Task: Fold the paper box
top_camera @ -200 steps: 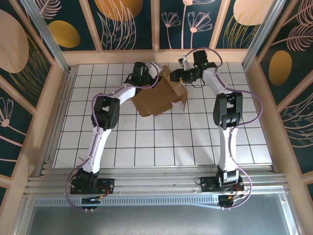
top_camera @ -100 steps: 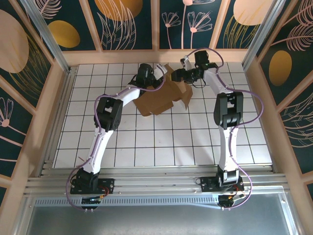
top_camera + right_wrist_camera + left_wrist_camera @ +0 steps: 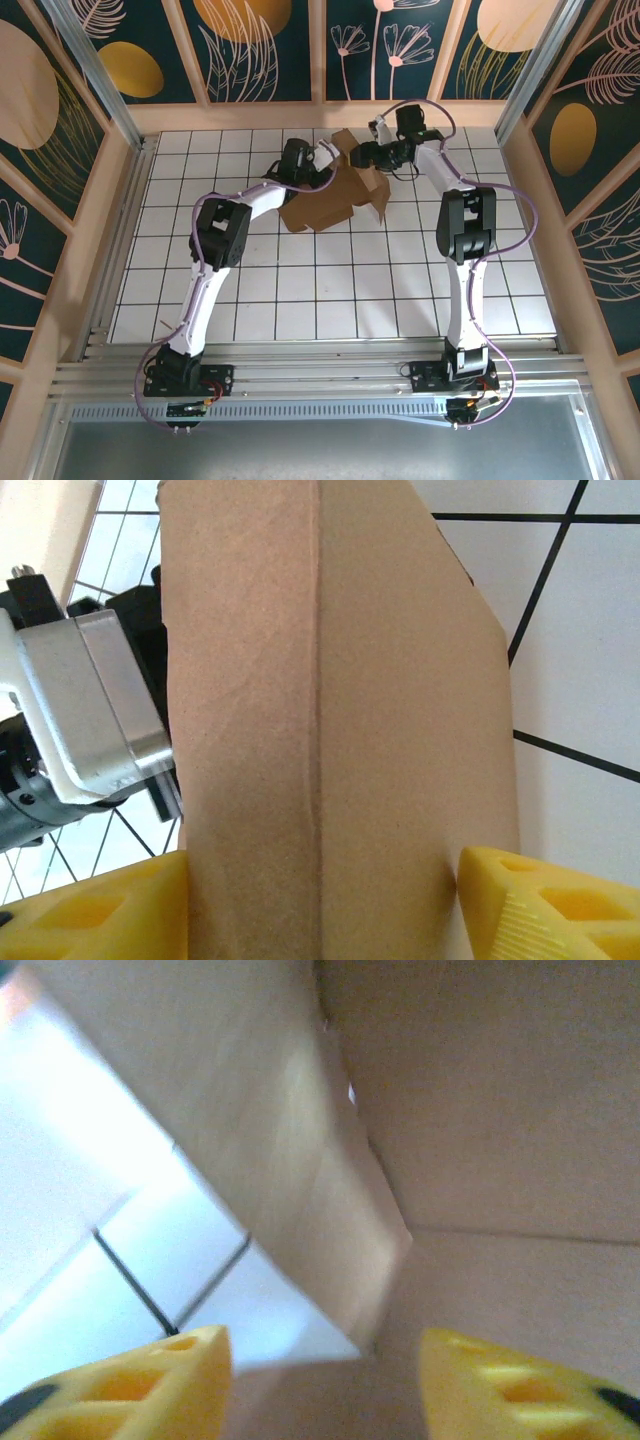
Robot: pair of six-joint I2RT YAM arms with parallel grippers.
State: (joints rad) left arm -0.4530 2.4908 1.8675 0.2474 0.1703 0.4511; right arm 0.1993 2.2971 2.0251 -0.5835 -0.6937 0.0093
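- At the far middle of the white tiled table (image 3: 330,290), the brown cardboard paper box (image 3: 330,200) lies partly folded, with flaps raised.
- At its far left edge, the left gripper (image 3: 325,1385) has its yellow fingers (image 3: 130,1385) spread, pinching nothing.
- At the far right, the right gripper (image 3: 322,905) is open around a creased flap.

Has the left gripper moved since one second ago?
Yes: the left gripper has dropped slightly and opened its fingers.
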